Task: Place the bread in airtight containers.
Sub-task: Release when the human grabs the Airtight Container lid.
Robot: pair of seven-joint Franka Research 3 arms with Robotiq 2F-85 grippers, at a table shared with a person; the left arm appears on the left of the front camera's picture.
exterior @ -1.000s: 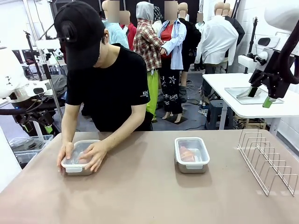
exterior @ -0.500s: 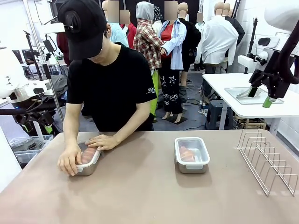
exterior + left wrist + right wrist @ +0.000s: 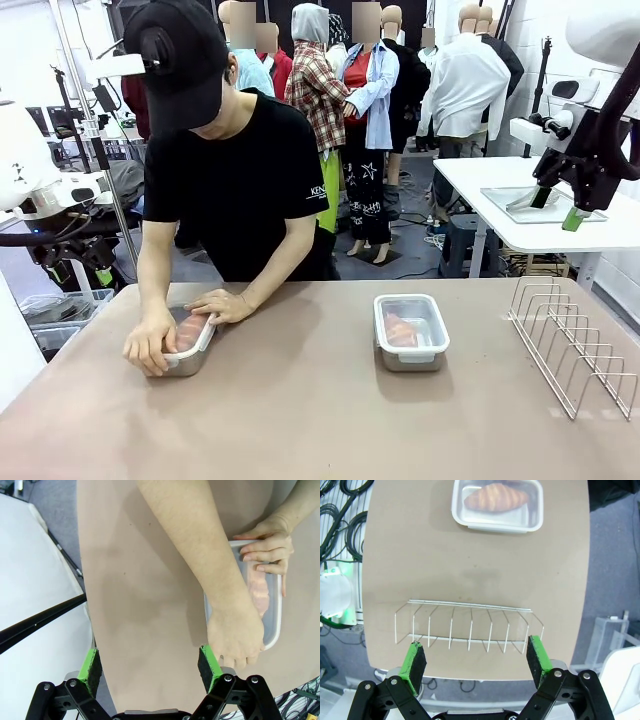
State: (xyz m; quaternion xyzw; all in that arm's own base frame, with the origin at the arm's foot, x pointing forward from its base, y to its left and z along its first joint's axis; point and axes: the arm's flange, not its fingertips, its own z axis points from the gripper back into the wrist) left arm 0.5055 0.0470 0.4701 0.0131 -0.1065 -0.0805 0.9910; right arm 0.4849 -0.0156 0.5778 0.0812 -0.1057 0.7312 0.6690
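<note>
Two steel airtight containers stand on the brown table. The left container (image 3: 192,345) (image 3: 272,615) holds a croissant (image 3: 187,332) (image 3: 260,587) under a clear lid, and the person's hands (image 3: 150,345) (image 3: 235,637) press on its end and far edge. The right container (image 3: 410,332) (image 3: 497,505) is lidded, with a croissant (image 3: 400,330) (image 3: 496,497) inside. My left gripper (image 3: 80,268) (image 3: 150,662) hangs open and empty, off the table's left side. High at the right, my right gripper (image 3: 556,207) (image 3: 477,655) is also open and empty.
A wire rack (image 3: 575,345) (image 3: 470,627) stands at the table's right end, directly under my right gripper. The person leans over the far left edge. A white table (image 3: 600,235) with a flat tray stands behind at right.
The person's hands moved from lying flat on the left container's lid to gripping its near end and far edge; the container turned a little. Neither arm has moved.
</note>
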